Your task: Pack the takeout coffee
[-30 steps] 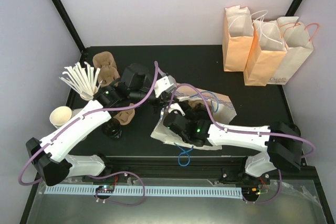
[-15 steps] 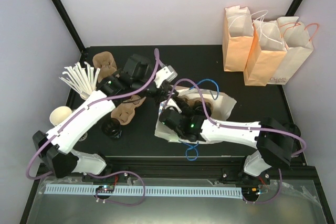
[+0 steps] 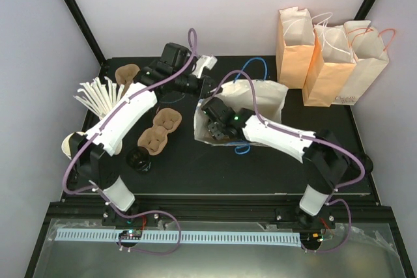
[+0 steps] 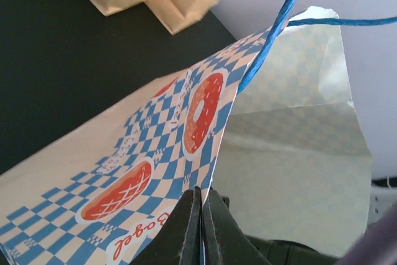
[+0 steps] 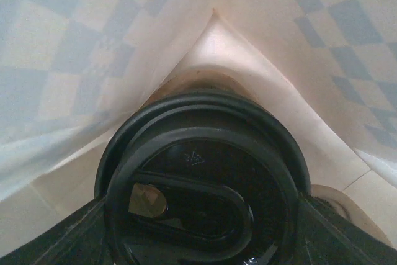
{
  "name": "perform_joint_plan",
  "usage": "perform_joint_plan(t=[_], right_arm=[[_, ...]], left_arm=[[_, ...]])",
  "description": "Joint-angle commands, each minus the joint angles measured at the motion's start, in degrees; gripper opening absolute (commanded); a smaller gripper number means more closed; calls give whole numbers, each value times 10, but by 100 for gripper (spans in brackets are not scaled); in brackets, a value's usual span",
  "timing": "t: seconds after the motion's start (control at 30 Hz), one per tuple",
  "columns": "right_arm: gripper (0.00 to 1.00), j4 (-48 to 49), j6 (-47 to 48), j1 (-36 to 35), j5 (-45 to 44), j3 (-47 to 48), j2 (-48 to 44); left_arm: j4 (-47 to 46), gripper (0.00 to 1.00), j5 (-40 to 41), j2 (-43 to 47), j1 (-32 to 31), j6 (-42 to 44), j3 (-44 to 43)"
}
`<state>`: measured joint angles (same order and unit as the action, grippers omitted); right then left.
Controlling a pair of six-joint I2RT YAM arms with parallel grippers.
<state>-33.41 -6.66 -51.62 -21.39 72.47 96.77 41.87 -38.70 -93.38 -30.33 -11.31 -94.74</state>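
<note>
A black-lidded takeout coffee (image 5: 201,178) fills the right wrist view, with pale bag paper all around it. My right gripper (image 5: 203,212) is shut on it, one finger on each side of the lid. From above, that gripper (image 3: 218,124) is inside the mouth of a cream bag with blue checks (image 3: 260,96). My left gripper (image 4: 203,195) is shut on the bag's printed edge (image 4: 186,134) and holds it up near a blue cord handle (image 4: 273,35). In the top view the left gripper (image 3: 201,88) is at the bag's left rim.
Three orange paper bags (image 3: 326,56) stand at the back right. Brown pulp carriers (image 3: 159,128) lie left of the checked bag, one more (image 3: 127,73) further back. A bundle of white sticks (image 3: 98,99), a cream cup (image 3: 70,144) and another black-lidded cup (image 3: 140,159) sit at the left.
Both arms have moved toward the back. The left gripper has pulled the bag's edge back, so the bag stands more open. The right gripper went deeper into it with the cup.
</note>
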Motion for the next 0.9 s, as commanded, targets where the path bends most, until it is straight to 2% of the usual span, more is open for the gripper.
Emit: perform_joint_plan(t=[0.0, 0.07, 0.1, 0.23, 0.37, 0.4, 0.43, 0.63, 0.77, 0.87], right_arm=[[47, -103, -17, 37, 60, 70, 73], [47, -125, -21, 58, 94, 97, 99], [47, -134, -21, 73, 113, 110, 111], [47, -187, -19, 106, 150, 169, 180], [47, -221, -16, 118, 159, 205, 240], [47, -226, -15, 121, 168, 209, 254], [47, -231, -15, 123, 174, 213, 270], [48, -243, -22, 139, 214, 219, 319], [49, -245, -25, 150, 218, 198, 313], [49, -246, -31, 164, 252, 194, 307]], left_arm=[[-64, 5, -33, -34, 4, -47, -49], [-80, 6, -28, -58, 11, -37, -74], [-81, 10, -25, -70, 15, -31, -90], [-67, 46, 19, -102, 37, -20, -142], [-90, 85, 76, -75, 62, -22, -136], [-96, 93, 100, -60, 66, -21, -127], [-109, 97, 127, -41, 70, -20, -112], [-192, 99, 297, 96, 73, -20, 35], [-207, 99, 375, 188, 75, -14, 126], [-213, 99, 404, 245, 78, -8, 173]])
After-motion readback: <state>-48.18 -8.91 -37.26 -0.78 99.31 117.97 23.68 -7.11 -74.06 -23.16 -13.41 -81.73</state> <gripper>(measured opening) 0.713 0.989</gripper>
